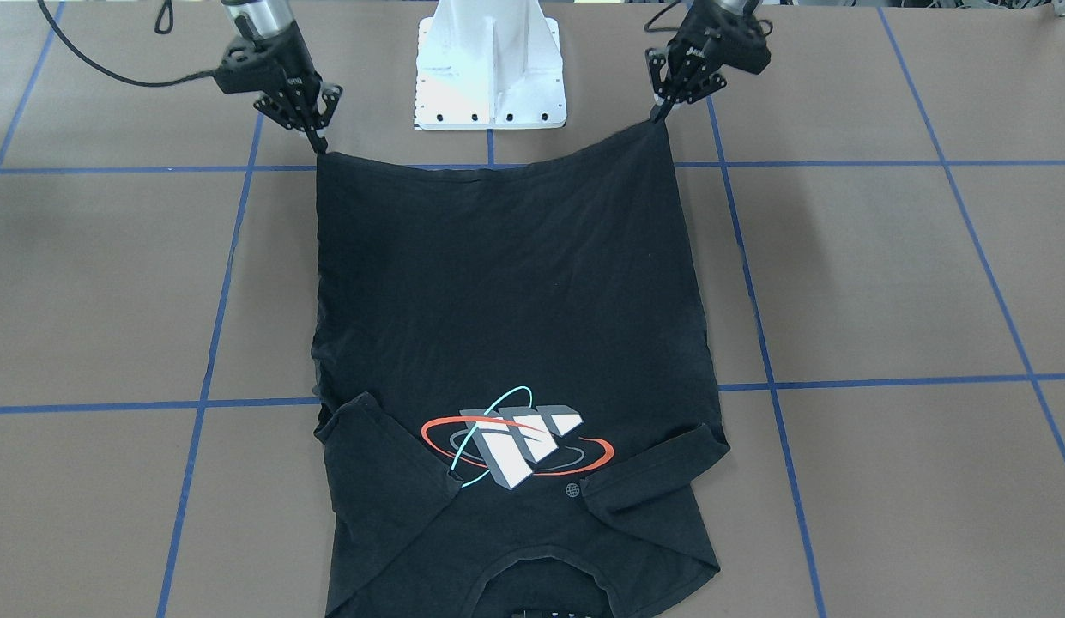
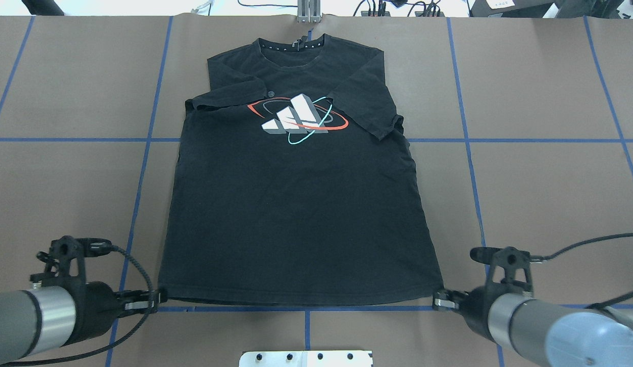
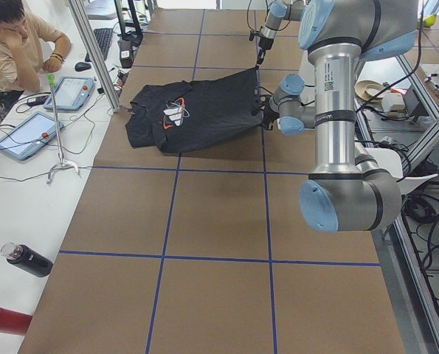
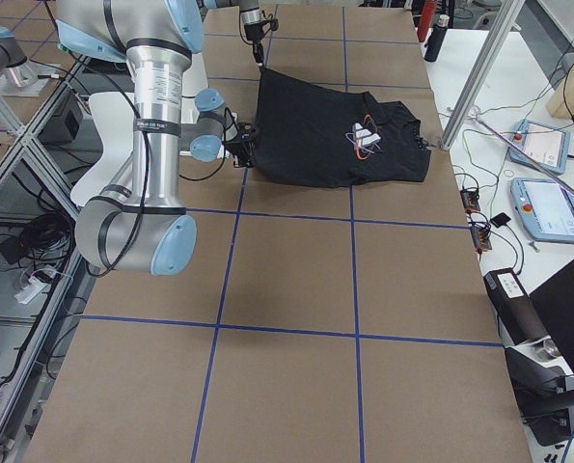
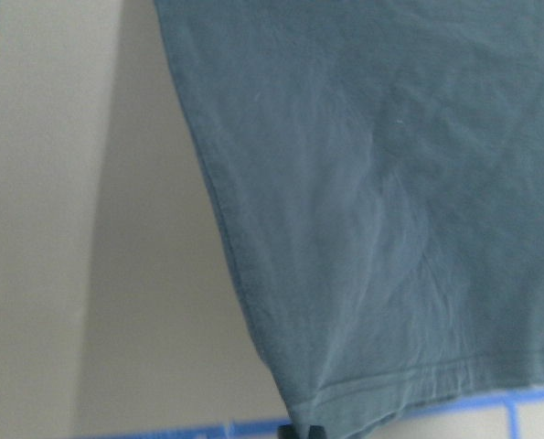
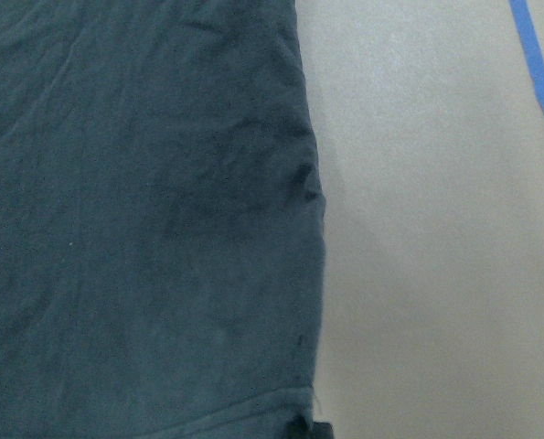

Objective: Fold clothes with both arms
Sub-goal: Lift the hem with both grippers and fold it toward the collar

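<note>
The left arm (image 2: 30, 316) and the right arm (image 2: 551, 326) reach in low from the robot's edge of the tabletop (image 2: 551, 204). The left gripper (image 2: 154, 297) is clamped on one bottom corner of the T-shirt (image 2: 296, 219) and the right gripper (image 2: 439, 299) on the other. The hem between them sags in the middle and is lifted a little at the corners. The black shirt lies spread across the tabletop's middle, print (image 2: 296, 120) up and collar (image 2: 290, 45) at the far edge. Both sleeves are folded inward over the chest.
</note>
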### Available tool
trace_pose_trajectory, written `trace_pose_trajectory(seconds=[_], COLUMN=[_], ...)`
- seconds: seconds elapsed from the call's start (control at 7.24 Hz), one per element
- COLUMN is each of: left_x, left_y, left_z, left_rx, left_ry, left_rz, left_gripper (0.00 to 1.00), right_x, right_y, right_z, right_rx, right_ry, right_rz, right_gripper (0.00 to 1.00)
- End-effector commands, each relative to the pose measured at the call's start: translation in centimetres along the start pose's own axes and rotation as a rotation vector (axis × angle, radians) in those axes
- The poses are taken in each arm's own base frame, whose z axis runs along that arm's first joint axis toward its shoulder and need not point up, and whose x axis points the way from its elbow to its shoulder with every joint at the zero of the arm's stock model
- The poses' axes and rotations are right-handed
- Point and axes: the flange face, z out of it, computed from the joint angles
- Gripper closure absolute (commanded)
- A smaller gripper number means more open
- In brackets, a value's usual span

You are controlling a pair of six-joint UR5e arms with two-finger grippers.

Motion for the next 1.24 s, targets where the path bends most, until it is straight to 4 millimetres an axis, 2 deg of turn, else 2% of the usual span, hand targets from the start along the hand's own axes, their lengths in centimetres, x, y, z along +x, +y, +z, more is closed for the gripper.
trace_pose_trajectory(seconds=[0.0, 0.14, 0.28, 0.41, 0.55, 0.69, 0.83, 0.97, 1.1], left_x=[1.7, 1.6, 1.9, 2.3, 2.7, 3.0, 3.0, 3.9, 4.0], left_y=[0.7, 1.2, 1.3, 1.0, 0.5, -1.2, -4.7, -8.5, -12.5], left_z=[-4.6, -6.0, -6.9, -7.2, -7.0, -5.5, -2.4, 0.6, 2.3], left_rx=[-0.088, -0.120, -0.134, -0.127, -0.108, -0.056, 0.032, 0.109, 0.179], left_ry=[0.064, 0.069, 0.081, 0.094, 0.104, 0.106, 0.093, 0.084, 0.064], left_rz=[0.003, 0.006, 0.004, 0.000, -0.005, -0.016, -0.034, 0.019, 0.007], left_gripper=[1.00, 1.00, 1.00, 1.00, 1.00, 1.00, 1.00, 1.00, 1.00], right_x=[-0.8, -1.7, -2.1, -2.2, -1.8, -1.5, -2.0, -2.9, -3.1], right_y=[3.3, 4.3, 4.7, 3.6, 1.3, -1.4, -3.8, -7.0, -10.7], right_z=[-7.9, -9.8, -10.6, -10.7, -10.6, -9.9, -7.4, -4.2, -2.1], right_rx=[-0.171, -0.213, -0.228, -0.193, -0.130, -0.058, 0.010, 0.086, 0.160], right_ry=[-0.090, -0.128, -0.149, -0.153, -0.145, -0.138, -0.131, -0.119, -0.098], right_rz=[-0.050, -0.067, -0.072, -0.055, -0.020, 0.025, 0.066, 0.112, 0.151], right_gripper=[1.00, 1.00, 1.00, 1.00, 1.00, 1.00, 1.00, 1.00, 1.00])
